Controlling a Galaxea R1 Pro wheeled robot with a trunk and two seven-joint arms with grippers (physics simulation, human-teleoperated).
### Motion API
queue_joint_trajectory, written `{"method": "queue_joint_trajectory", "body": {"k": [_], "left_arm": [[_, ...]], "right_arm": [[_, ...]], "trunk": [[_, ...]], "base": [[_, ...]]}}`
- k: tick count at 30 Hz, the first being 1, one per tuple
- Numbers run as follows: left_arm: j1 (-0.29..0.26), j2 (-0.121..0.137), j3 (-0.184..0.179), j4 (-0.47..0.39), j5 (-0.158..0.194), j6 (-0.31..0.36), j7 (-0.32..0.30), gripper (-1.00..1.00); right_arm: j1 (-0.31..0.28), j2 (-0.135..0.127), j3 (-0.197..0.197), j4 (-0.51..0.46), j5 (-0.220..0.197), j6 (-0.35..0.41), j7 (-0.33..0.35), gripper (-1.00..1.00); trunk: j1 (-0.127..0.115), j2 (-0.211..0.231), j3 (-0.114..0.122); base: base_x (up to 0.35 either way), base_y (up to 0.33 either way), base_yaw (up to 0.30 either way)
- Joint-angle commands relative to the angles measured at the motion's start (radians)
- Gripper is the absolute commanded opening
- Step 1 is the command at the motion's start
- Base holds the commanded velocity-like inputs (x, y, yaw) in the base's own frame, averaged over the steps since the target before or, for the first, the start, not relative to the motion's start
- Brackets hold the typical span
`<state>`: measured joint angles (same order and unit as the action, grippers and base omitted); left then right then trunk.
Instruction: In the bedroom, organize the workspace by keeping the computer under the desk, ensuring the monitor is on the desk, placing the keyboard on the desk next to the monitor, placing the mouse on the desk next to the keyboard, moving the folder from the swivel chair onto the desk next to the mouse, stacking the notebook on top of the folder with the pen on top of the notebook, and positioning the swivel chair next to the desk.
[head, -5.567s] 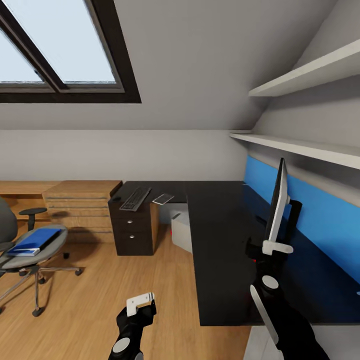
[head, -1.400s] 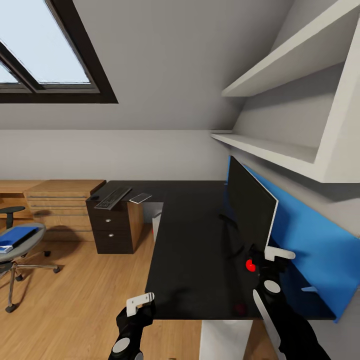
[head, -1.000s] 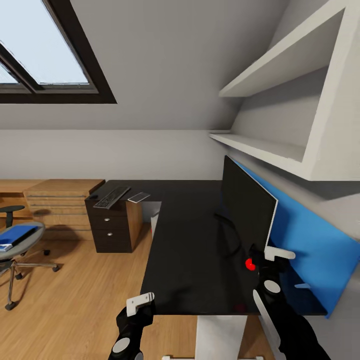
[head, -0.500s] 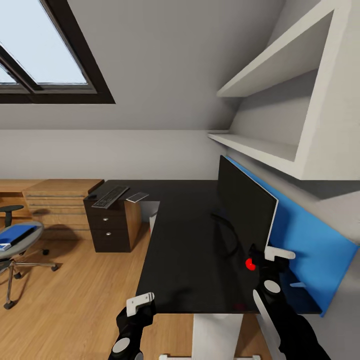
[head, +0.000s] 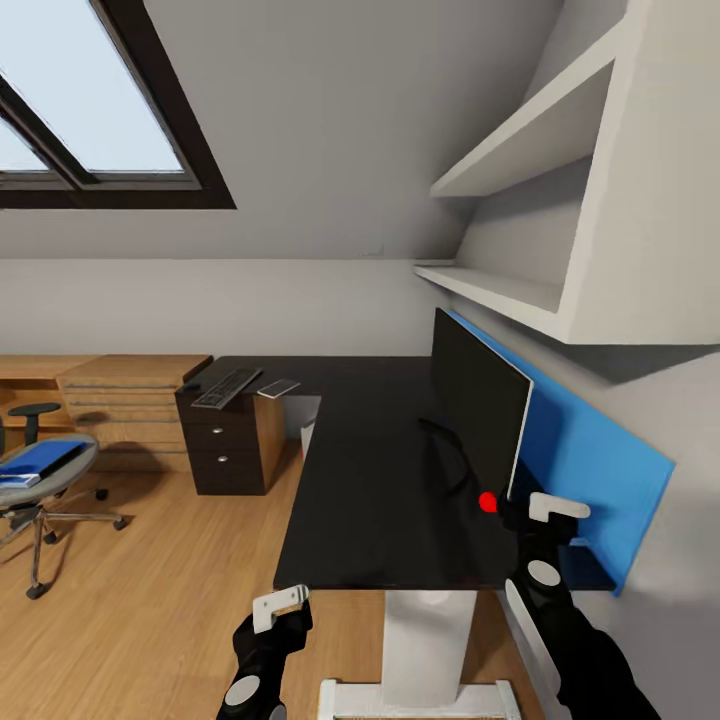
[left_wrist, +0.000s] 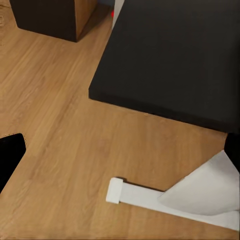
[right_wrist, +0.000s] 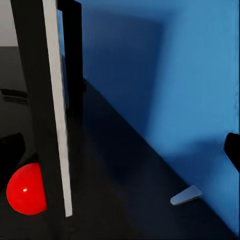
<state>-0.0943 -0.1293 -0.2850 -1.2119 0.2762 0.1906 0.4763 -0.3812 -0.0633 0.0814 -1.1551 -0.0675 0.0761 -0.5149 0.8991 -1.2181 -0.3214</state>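
While the bench (head: 380, 480) carries it, your right tool (head: 520, 508) looks wide open near the monitor (head: 478, 412) edge, so ease off without tipping it. Keyboard (head: 226, 387) sits on the far wing. Left tool (head: 282, 605) hangs low; can't tell its jaws.

Left pincer (head: 281, 607) low, right pincer (head: 545, 508) raised, both arms forward

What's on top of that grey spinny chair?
A bright blue folder lies flat on the seat of the swivel chair. Its near corner looks paler, maybe something small lying there, too tiny to tell. Anything under the folder is covered.
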Motion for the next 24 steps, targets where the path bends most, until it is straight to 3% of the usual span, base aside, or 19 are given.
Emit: {"method": "queue_joint_trajectory", "body": {"k": [1,11,24], "left_arm": [[-0.001,0.0,-0.002,-0.002,0.006,0.004,0.007,1.0],[-0.001,0.001,0.001,-0.005,0.006,0.004,0.007,1.0],[-0.001,-0.003,0.004,0.01,0.007,0.008,0.008,1.0]], "right_arm": [[-0.001,-0.002,0.005,-0.002,-0.007,0.006,-0.008,1.0],[-0.001,-0.001,0.009,0.008,-0.007,0.005,-0.007,1.0],[0.0,0.019,0.007,-0.006,-0.011,0.008,-0.011,1.0]], "trunk": [[-0.001,-0.001,-0.001],[-0.001,-0.001,-0.001],[-0.001,-0.001,-0.001]], "base": [[-0.333,0.0,0.0],[-0.335,0.0,0.0],[-0.335,0.002,0.0]]}}
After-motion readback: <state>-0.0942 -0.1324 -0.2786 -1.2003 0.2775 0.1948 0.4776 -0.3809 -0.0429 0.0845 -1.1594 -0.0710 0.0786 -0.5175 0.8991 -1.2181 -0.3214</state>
